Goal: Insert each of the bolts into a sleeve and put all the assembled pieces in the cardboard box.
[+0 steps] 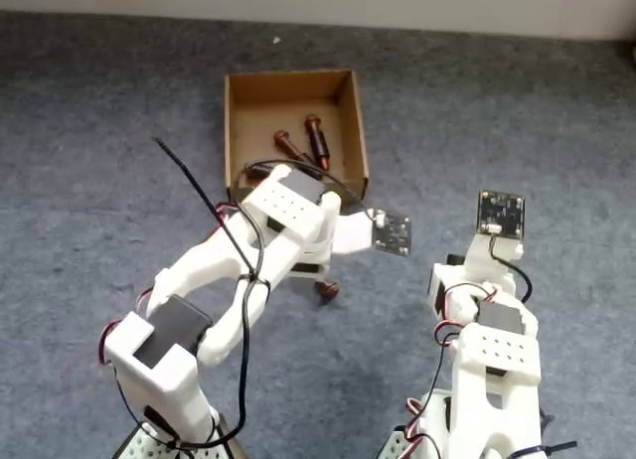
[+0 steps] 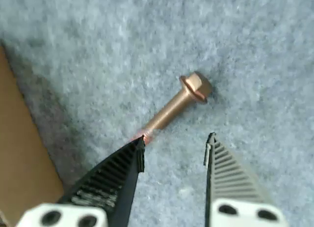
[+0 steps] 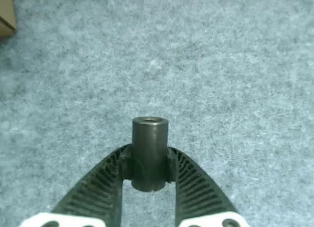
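Observation:
A copper bolt [image 2: 176,106] lies on the grey carpet, its hex head [image 2: 197,86] pointing away from my left gripper [image 2: 175,142]. That gripper is open just above the bolt's threaded end, with one fingertip [image 2: 139,147] touching the tip. In the high view the bolt's head [image 1: 326,290] pokes out below the left arm [image 1: 288,216], just in front of the cardboard box [image 1: 238,131]. My right gripper [image 3: 149,163] is shut on a dark sleeve [image 3: 149,143], held upright with its bore open on top. Three assembled pieces [image 1: 303,143] lie in the box.
The box's wall [image 2: 19,153] stands close beside my left gripper, and a box corner [image 3: 5,20] shows far off in the right wrist view. The right arm [image 1: 492,350] stands at the lower right over bare carpet.

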`<state>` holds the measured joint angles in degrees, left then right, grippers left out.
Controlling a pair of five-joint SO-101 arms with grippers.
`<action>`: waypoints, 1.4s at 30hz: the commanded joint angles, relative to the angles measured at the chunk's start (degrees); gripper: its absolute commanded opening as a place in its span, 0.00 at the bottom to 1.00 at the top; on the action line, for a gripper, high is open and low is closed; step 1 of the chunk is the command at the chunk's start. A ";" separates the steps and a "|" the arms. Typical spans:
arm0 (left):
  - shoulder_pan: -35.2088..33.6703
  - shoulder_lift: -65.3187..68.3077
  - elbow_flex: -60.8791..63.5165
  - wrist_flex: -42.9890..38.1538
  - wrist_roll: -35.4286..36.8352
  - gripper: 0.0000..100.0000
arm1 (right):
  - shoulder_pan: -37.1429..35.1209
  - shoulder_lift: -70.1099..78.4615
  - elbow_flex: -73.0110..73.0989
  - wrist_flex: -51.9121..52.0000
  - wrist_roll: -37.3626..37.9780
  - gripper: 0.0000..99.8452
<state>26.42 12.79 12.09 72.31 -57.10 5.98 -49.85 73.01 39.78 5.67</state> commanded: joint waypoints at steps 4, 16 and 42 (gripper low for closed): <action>4.09 0.22 -0.66 -1.32 -0.53 0.22 | 0.66 -2.07 -1.01 -1.10 -0.35 0.01; 5.05 8.66 -2.68 -6.42 -0.09 0.15 | 0.84 -2.15 -0.75 -1.01 -0.35 0.01; 0.13 -21.67 8.22 4.57 14.42 0.00 | 2.15 -2.15 -0.92 -0.31 -0.35 0.01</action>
<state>28.44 -1.27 18.59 76.00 -45.76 7.47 -49.85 73.01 39.78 5.67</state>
